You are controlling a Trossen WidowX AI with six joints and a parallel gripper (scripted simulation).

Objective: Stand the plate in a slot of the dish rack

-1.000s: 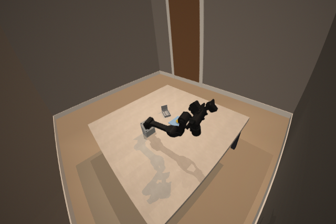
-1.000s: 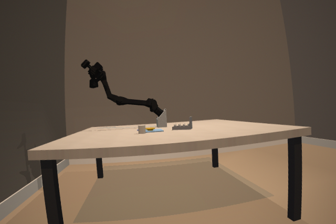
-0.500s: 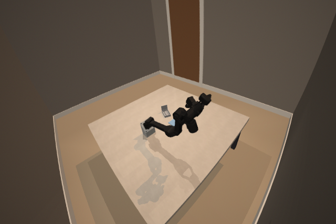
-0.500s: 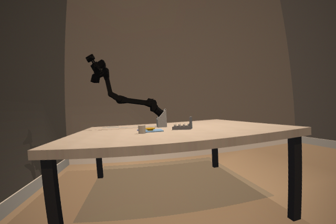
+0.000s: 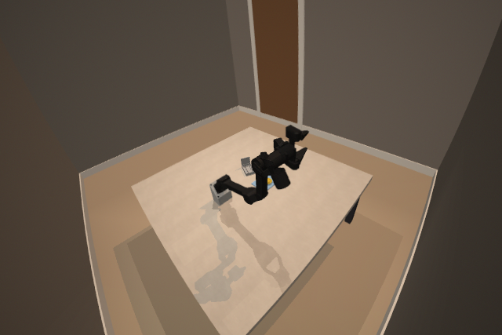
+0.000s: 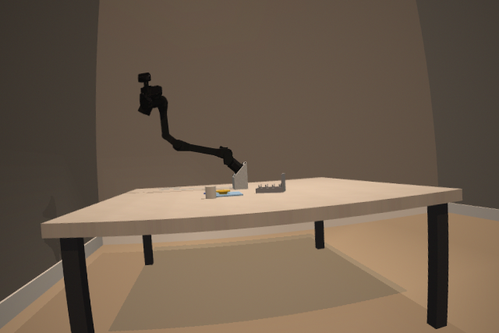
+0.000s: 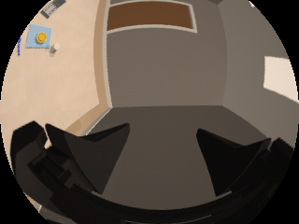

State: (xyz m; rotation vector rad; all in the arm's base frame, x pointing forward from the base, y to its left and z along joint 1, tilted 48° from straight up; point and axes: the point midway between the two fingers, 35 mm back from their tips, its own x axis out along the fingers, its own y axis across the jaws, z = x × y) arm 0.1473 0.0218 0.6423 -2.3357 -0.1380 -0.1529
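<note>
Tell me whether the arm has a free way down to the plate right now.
Probably yes. The end effector hangs open and empty high above the table; the plate lies flat on its blue mat, a cup beside it.

Arm (image 6: 189,146) raised, fingers apart, bare.

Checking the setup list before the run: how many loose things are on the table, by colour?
Yellow: 1, the plate
Blue: 2, the mat under it and a small thin thing near it
Beige: 1, the cup
Grey: 1, the dish rack
Total: 5
</note>
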